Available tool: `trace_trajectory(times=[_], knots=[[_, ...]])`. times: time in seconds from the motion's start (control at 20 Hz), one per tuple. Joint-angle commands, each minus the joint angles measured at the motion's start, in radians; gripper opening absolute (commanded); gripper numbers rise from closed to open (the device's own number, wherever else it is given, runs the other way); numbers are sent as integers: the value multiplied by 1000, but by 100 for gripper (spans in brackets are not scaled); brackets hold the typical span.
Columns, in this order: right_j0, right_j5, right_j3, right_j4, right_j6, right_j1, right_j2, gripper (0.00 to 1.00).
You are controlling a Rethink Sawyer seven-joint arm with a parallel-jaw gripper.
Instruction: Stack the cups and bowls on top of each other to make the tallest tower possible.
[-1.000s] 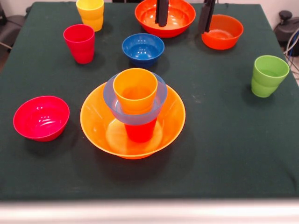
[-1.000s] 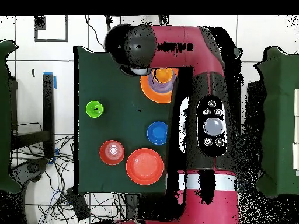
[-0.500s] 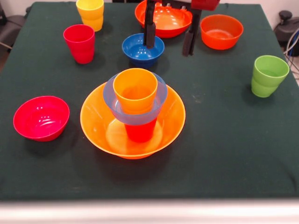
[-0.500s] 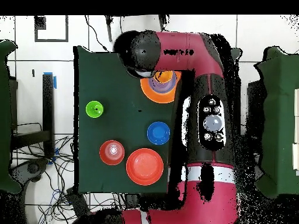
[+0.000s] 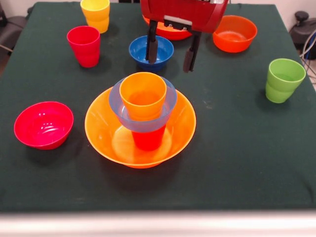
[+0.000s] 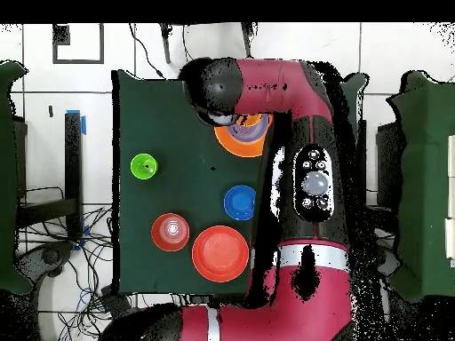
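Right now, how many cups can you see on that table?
5. Yellow cup and crimson cup far left, green cup right, orange cup topping the tower, red-orange cup beneath the light blue bowl. The arm may hide others.

Glossy smooth plastic: the cups point(image 5: 143, 95) and bowls point(image 5: 43, 124). Matt dark green cloth covers the tabletop point(image 5: 247, 148). The tool point(image 5: 169, 54) has matt black fingers point(image 5: 151, 48).

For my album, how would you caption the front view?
Open gripper above the tower.
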Motion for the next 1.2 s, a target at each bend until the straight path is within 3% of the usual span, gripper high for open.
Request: trace_trajectory(times=[0.05,1.2], knots=[[51,44,107,-2,122,7,-38,100],[115,65,148,83,145,-3,-137,100]])
